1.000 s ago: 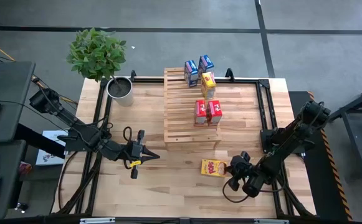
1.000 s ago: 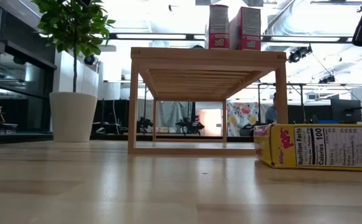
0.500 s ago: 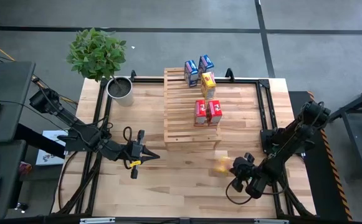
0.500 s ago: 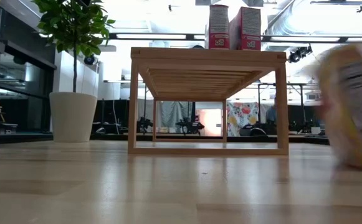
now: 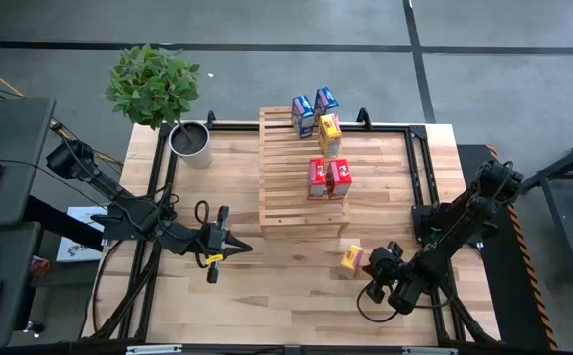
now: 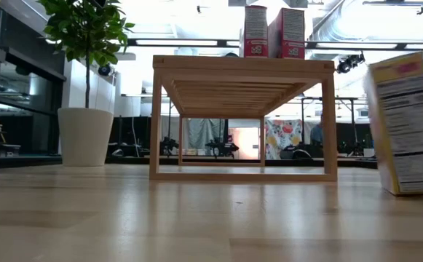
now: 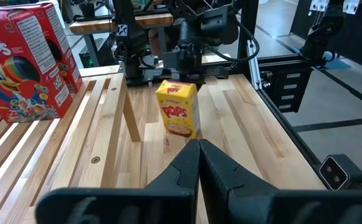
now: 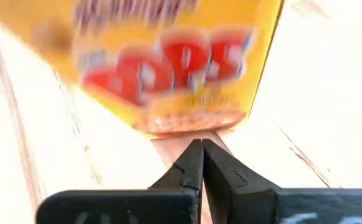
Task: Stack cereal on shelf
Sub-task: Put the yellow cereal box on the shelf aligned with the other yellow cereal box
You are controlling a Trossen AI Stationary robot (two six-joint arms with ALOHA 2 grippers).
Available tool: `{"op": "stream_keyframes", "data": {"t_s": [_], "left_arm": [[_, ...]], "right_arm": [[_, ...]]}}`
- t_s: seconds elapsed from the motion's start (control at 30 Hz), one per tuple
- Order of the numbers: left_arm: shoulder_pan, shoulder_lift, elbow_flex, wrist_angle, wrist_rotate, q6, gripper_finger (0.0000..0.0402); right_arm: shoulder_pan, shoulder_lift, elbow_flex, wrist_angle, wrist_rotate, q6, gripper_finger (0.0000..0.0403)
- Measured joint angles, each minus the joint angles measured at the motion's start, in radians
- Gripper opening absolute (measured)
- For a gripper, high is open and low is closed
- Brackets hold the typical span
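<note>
A second ago the yellow cereal box (image 5: 352,259) lay flat on the counter (image 5: 266,286); it now stands on end, just in front of the shelf's near right corner.

High view: the right fingers (image 5: 373,258) are shut, empty, right beside that box; whether they touch it cannot be told. The left fingers (image 5: 242,246) are also shut and empty, well apart from it, over the counter's left half. On the shelf (image 5: 286,202), a flat rack of pale wooden slats, stand two red boxes (image 5: 327,177) side by side, another yellow box (image 5: 329,135) farther back, and two blue boxes (image 5: 313,110) at the far end. A potted plant (image 5: 158,94) stands at the counter's far left corner. The counter is of light wooden planks in a black frame, on a grey floor.

Low view: the yellow box (image 6: 408,124) stands slightly tilted at the right edge, its nutrition panel showing. The shelf (image 6: 244,120) stands mid-counter, two red boxes (image 6: 274,32) on top, the plant's white pot (image 6: 85,136) to its left. Behind lies a bright room with ceiling lights.

Left wrist view: the closed fingers (image 7: 199,162) point at the upright yellow box (image 7: 177,107), which stands apart; the right arm's gripper (image 7: 193,59) is behind it. A red box (image 7: 25,62) stands on the slats.

Right wrist view: the closed fingers (image 8: 202,163) lie just under the yellow box (image 8: 174,62), which is blurred and fills much of the picture's upper half.
</note>
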Motion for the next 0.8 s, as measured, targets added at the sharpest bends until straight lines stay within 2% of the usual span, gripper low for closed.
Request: {"op": "stream_keyframes", "data": {"t_s": [0.27, 0.37, 0.47, 0.57, 0.7, 0.8], "left_arm": [[0.0, 0.0, 0.0, 0.0, 0.0, 0.0, 0.0], [0.0, 0.0, 0.0, 0.0, 0.0, 0.0, 0.0], [0.0, 0.0, 0.0, 0.0, 0.0, 0.0, 0.0], [0.0, 0.0, 0.0, 0.0, 0.0, 0.0, 0.0], [0.0, 0.0, 0.0, 0.001, 0.0, 0.0, 0.0], [0.0, 0.0, 0.0, 0.002, 0.0, 0.0, 0.0]], "right_arm": [[0.0, 0.0, 0.001, 0.0, 0.004, 0.0, 0.0], [0.0, -0.007, 0.013, -0.02, -0.043, 0.008, 0.0], [0.0, -0.049, 0.082, -0.128, -0.152, 0.031, 0.0], [0.011, -0.094, 0.18, -0.297, -0.198, 0.084, 0.0], [0.01, -0.118, 0.301, -0.497, -0.178, 0.245, 0.0], [-0.016, -0.119, 0.382, -0.562, -0.202, 0.383, 0.0]]}}
